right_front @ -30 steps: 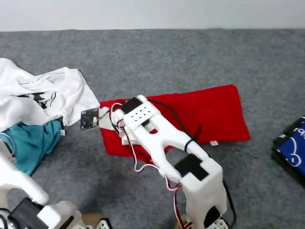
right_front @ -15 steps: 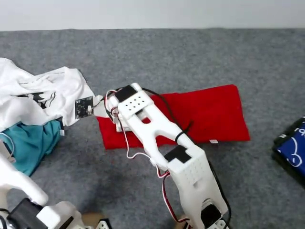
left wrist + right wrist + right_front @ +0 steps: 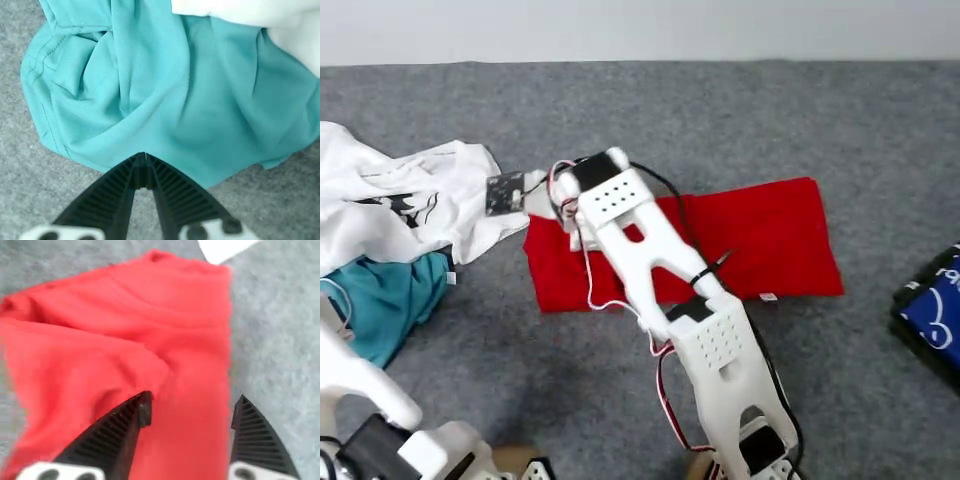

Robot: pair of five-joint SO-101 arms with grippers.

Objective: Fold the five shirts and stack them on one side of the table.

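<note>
White shirt (image 3: 410, 200) overlaps teal shirt (image 3: 380, 295) at the bench (image 3: 720, 120) left edge. Right gripper (image 3: 192, 407) gapes over red shirt (image 3: 770, 240), its arm covering part; left gripper (image 3: 142, 160) is closed, empty.

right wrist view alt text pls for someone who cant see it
The right gripper hangs open over a red shirt, one finger above the cloth and the other at its edge. The shirt lies creased on the grey table, with a corner of a white shirt beyond it.
</note>
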